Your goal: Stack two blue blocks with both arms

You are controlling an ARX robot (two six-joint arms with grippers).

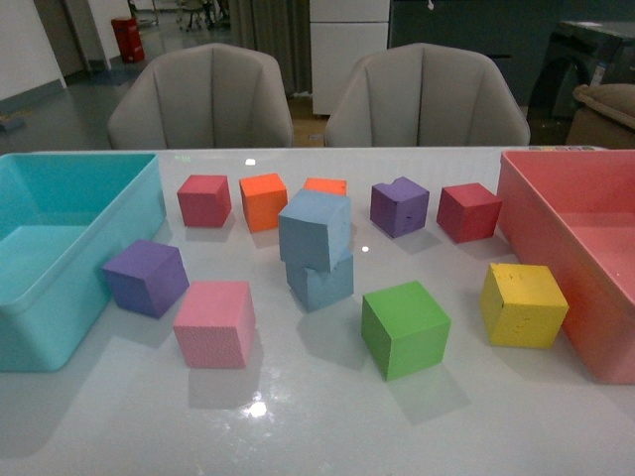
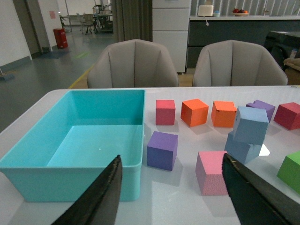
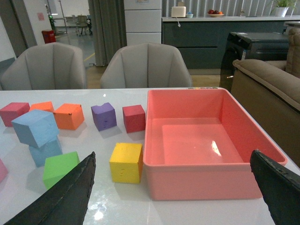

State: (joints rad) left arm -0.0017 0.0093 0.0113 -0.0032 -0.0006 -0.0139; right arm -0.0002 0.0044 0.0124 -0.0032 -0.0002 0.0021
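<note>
Sky-blue, the upper blue block (image 1: pixel 316 230) sits askew on the lower blue block (image 1: pixel 321 281) at mid-desk, nearer the far edge. In the left wrist view, the left claw (image 2: pixel 176 197) is released, grasping nothing. In the right wrist view, the right claw (image 3: pixel 178 187) is also released.

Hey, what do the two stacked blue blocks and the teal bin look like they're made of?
The blue blocks, upper and lower, look like foam: matte, slightly pitted faces with softened edges and no glare. The teal bin looks like moulded plastic: smooth, thin walls with a rolled rim and a faint sheen on its floor. Both are judged from appearance only.
</note>
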